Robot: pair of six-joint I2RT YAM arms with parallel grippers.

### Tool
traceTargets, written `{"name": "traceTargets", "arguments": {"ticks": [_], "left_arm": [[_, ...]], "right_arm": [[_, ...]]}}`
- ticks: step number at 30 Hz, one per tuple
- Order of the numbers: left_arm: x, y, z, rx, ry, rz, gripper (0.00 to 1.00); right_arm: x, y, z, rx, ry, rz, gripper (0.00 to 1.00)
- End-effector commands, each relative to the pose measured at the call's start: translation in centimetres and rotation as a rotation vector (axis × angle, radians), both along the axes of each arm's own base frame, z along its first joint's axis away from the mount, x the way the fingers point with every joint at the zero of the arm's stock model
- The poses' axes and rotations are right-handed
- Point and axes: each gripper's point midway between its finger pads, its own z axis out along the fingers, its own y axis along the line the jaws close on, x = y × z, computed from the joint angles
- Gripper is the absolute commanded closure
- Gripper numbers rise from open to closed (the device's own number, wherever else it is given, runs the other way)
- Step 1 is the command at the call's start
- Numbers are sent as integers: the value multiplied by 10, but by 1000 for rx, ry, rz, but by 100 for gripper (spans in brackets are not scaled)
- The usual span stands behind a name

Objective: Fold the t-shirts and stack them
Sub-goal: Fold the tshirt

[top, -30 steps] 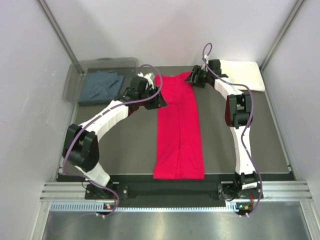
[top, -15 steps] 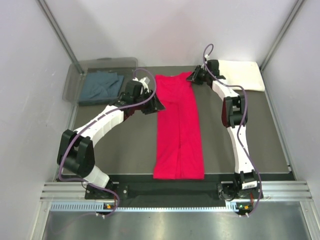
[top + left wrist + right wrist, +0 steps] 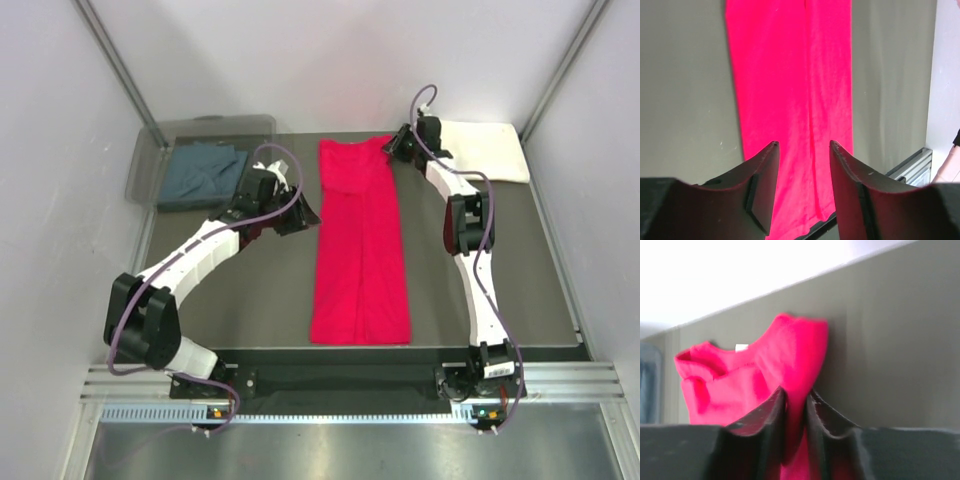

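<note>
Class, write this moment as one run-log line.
right tool: shut on red t-shirt, far right corner | left tool: open, empty | shirt: long narrow strip

Dark table (image 3: 250,290) w/ red t-shirt (image 3: 360,260) strip mid, cream-white t-shirt (image 3: 490,150) far R, clear bin (image 3: 220,127) far L.

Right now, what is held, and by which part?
The right fingers pinch the red t-shirt at its far right corner, beside the collar; the left fingers hold nothing.
</note>
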Motion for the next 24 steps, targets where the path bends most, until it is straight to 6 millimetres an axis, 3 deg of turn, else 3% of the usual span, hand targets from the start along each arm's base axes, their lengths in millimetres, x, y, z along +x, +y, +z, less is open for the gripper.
{"name": "traceTargets", "arguments": {"ticks": [1,3,4,6,7,8,10,12,13,14,15,16,17,18,19,20,21,22,23,24], "left_arm": [[-10,12,3,8,1,46,50],[-22,12,-12,-1,59,33,48],[-29,12,-19,-4,95,28,47],[-44,13,-41,4,159,14,44],[-51,13,-48,1,190,4,44],[-63,15,-62,9,235,6,44],[-75,16,-70,9,266,13,44],[-94,19,-86,16,306,16,44],[-99,20,-84,0,310,33,44],[-110,22,-94,-8,332,33,44],[-116,22,-95,-24,337,28,44],[-121,20,-91,-52,338,29,44],[-133,20,-99,-55,363,11,44],[-137,18,-96,-68,358,-1,44],[-143,18,-98,-71,366,-7,43],[-154,17,-104,-65,385,-24,43],[-157,14,-103,-74,379,-37,43],[-165,9,-101,-85,374,-55,43],[-172,9,-106,-89,384,-65,43],[-177,7,-107,-96,385,-71,43]], "right_arm": [[26,-29,37,18,-108,-85,76],[20,-30,48,19,-88,-66,65],[16,-28,52,11,-78,-48,49],[1,-32,75,-43,-56,-26,32],[-8,-36,74,-62,-22,-28,17],[-21,-41,96,-77,-6,-25,11],[-39,-59,95,-132,53,-35,1],[-70,-76,113,-195,119,-26,0],[-94,-83,95,-238,215,-26,1],[-110,-85,125,-255,185,-21,0],[-126,-85,127,-278,197,0,0],[-156,-86,102,-293,297,18,0],[-177,-84,129,-290,268,28,0],[-209,-79,103,-307,352,65,0],[-230,-77,101,-313,381,79,0],[-252,-73,122,-301,340,97,0],[-273,-64,118,-294,348,135,0],[-312,-56,85,-263,437,192,0],[-334,-52,98,-244,404,214,0],[-357,-45,88,-231,433,244,0]]}}
